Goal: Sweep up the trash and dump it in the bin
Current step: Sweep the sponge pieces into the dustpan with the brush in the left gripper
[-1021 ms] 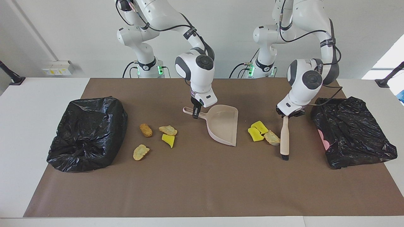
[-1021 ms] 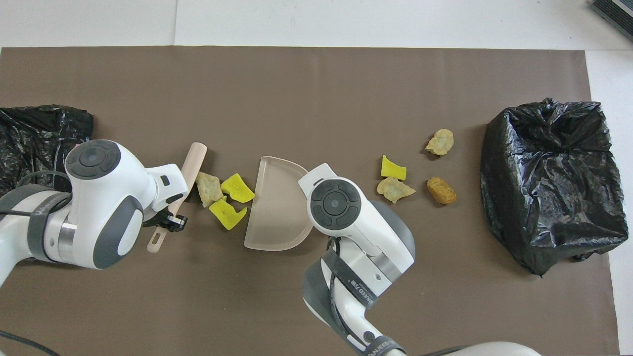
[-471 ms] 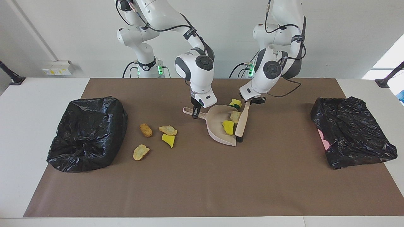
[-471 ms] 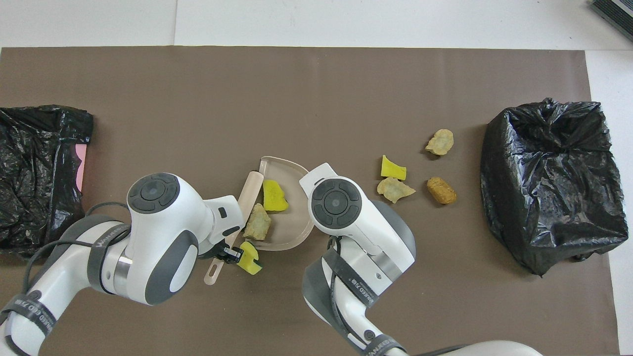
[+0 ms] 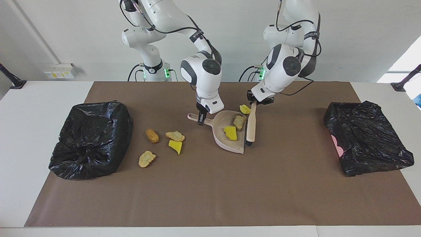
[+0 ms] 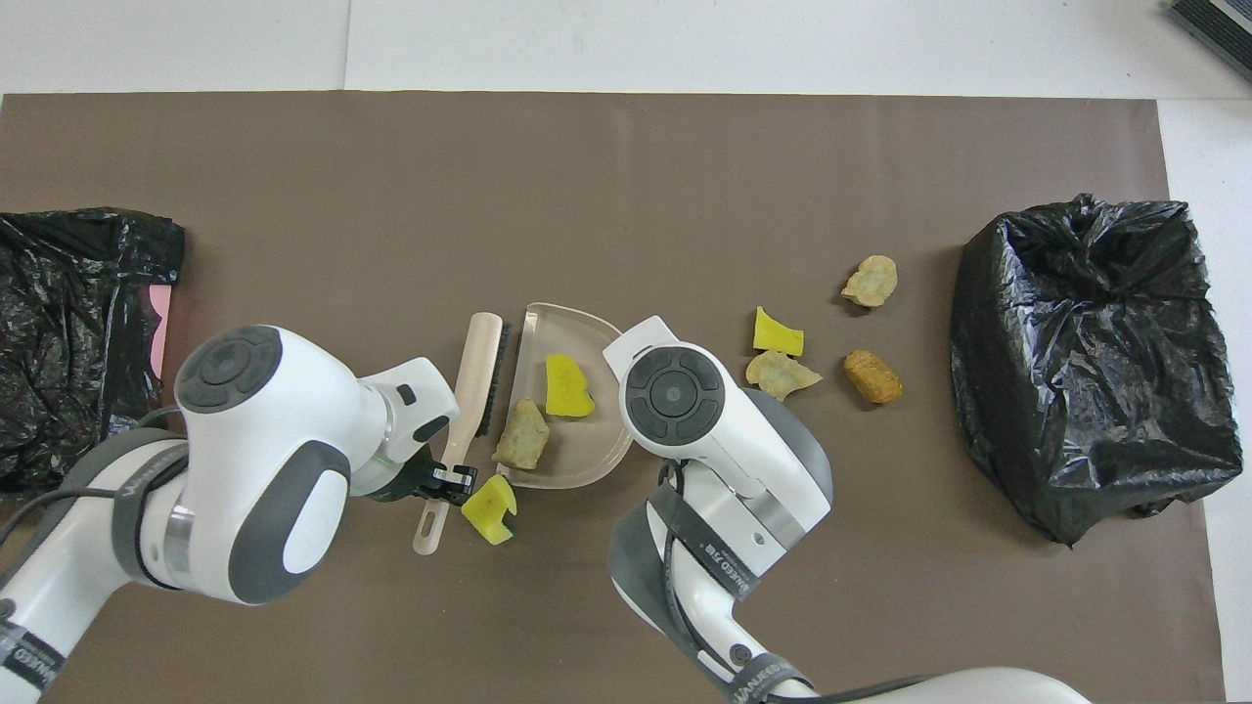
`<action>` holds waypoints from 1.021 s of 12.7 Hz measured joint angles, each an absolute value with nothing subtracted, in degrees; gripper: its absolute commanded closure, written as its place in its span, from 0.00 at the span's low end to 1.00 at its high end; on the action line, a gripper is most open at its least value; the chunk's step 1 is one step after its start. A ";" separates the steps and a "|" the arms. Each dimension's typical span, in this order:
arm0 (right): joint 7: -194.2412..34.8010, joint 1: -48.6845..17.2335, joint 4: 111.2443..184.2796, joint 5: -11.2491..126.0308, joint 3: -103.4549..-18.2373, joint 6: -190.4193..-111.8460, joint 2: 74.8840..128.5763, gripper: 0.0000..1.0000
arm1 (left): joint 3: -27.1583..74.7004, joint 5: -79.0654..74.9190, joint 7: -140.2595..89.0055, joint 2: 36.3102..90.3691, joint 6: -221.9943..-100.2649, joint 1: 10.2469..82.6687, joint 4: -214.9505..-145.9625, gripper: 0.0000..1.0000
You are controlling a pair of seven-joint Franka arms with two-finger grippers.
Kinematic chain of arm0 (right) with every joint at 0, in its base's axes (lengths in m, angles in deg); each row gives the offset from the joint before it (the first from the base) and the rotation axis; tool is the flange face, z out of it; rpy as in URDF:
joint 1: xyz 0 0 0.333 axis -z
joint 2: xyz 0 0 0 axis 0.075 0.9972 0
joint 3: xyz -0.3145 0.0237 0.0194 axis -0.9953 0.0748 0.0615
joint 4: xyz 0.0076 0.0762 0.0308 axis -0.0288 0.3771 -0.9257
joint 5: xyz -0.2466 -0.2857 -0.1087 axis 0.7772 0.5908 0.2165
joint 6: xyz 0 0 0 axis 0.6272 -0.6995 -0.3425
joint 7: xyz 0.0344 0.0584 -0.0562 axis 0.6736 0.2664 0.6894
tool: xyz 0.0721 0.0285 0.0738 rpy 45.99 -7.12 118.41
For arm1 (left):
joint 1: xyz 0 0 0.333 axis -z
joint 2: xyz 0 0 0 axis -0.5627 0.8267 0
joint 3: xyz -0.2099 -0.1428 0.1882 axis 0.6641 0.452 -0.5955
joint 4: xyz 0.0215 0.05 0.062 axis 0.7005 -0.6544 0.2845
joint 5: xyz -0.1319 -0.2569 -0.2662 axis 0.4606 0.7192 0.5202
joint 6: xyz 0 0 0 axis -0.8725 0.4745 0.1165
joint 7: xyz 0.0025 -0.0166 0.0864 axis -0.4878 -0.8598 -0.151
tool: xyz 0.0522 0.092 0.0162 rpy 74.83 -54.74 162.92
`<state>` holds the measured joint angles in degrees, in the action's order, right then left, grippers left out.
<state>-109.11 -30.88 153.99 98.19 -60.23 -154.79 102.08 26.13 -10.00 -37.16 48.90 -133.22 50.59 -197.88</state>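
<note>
My right gripper (image 5: 200, 119) is shut on the handle of the beige dustpan (image 5: 221, 126) (image 6: 587, 445). A yellow wedge (image 5: 230, 133) (image 6: 568, 386) and a tan lump (image 5: 239, 121) (image 6: 521, 435) of trash lie in the pan. My left gripper (image 5: 255, 102) (image 6: 445, 479) is shut on the beige brush (image 5: 251, 126) (image 6: 476, 372), which stands along the pan's open mouth. Another yellow wedge (image 5: 245, 109) (image 6: 489, 508) lies on the mat just outside the pan, nearer to the robots. Several more scraps (image 5: 175, 135) (image 6: 781, 372) lie toward the right arm's end.
A bin lined with a black bag (image 5: 90, 138) (image 6: 1091, 362) stands at the right arm's end of the brown mat. A second black-bagged bin (image 5: 366, 138) (image 6: 68, 332) stands at the left arm's end.
My left gripper swept the brush from the left arm's end to the dustpan. Two scraps went into the pan and one yellow wedge slid past its edge. The dustpan shifted slightly.
</note>
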 measured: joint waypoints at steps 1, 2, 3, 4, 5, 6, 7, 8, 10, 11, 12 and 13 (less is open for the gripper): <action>-110.02 -30.29 153.92 98.28 -60.27 -154.54 101.77 1.00 | 25.92 -9.99 -35.55 47.18 -130.50 48.25 -197.44 1.00; -112.13 -29.62 153.91 98.35 -60.30 -154.24 101.38 1.00 | 25.66 -9.98 -33.51 45.33 -126.32 46.19 -197.36 1.00; -114.91 -28.99 153.93 98.36 -60.32 -154.11 101.10 1.00 | 25.53 -9.98 -30.38 43.76 -122.34 45.01 -197.53 1.00; -117.23 -28.60 153.96 98.36 -60.33 -154.11 100.98 1.00 | 25.55 -9.98 -25.97 42.53 -119.95 44.90 -198.08 1.00; -119.09 -28.65 154.15 98.36 -60.32 -154.11 100.89 1.00 | 26.04 -9.98 -20.92 41.30 -118.80 45.17 -199.44 1.00; -120.82 -28.84 154.60 98.37 -60.21 -154.11 100.71 1.00 | 26.75 -9.97 -16.35 39.71 -118.60 45.87 -201.77 1.00; -122.53 -29.04 155.54 98.37 -60.10 -154.11 100.25 1.00 | 27.24 -9.95 -12.11 37.44 -118.72 47.52 -205.00 1.00; -123.49 -29.36 156.87 98.37 -60.09 -154.41 99.59 1.00 | 27.55 -9.90 -8.88 34.93 -118.88 49.54 -208.31 1.00; -123.91 -30.29 159.98 98.37 -60.04 -156.42 97.90 1.00 | 27.80 -9.78 -5.21 31.10 -120.93 54.15 -213.59 1.00; -123.91 -30.58 161.39 98.37 -59.99 -157.50 97.17 1.00 | 27.88 -9.75 -3.91 30.32 -123.94 56.86 -215.83 1.00; -123.91 -30.72 162.32 98.37 -59.99 -158.25 96.80 1.00 | 27.95 -9.71 -2.70 30.24 -127.22 59.65 -217.80 1.00; -123.92 -30.73 162.85 98.37 -60.00 -158.76 96.59 1.00 | 28.03 -9.62 -1.45 30.31 -130.40 62.41 -219.66 1.00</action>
